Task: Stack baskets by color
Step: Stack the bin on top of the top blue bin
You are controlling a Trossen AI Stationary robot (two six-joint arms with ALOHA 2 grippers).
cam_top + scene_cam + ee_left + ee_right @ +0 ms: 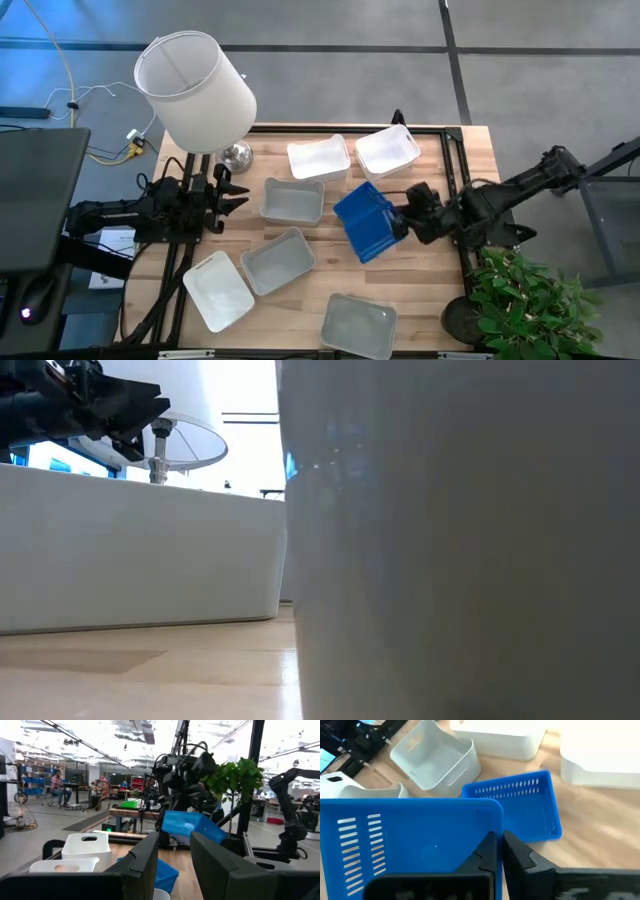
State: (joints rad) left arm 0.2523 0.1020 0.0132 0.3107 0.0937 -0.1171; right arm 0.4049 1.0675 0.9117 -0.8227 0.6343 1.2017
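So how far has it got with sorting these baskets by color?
Early days. The right pincer holds a blue basket tilted above another blue one on the table, so blue is underway. The white baskets and grey baskets lie scattered, unstacked. The left pincer waits empty.

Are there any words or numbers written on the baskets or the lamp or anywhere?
None can be read.
The blue basket held by the right gripper: only slots, no writing.
The white baskets and grey baskets: plain.
The lampshade: plain.
Signs in the room behind, in the left wrist view: too small and blurred.
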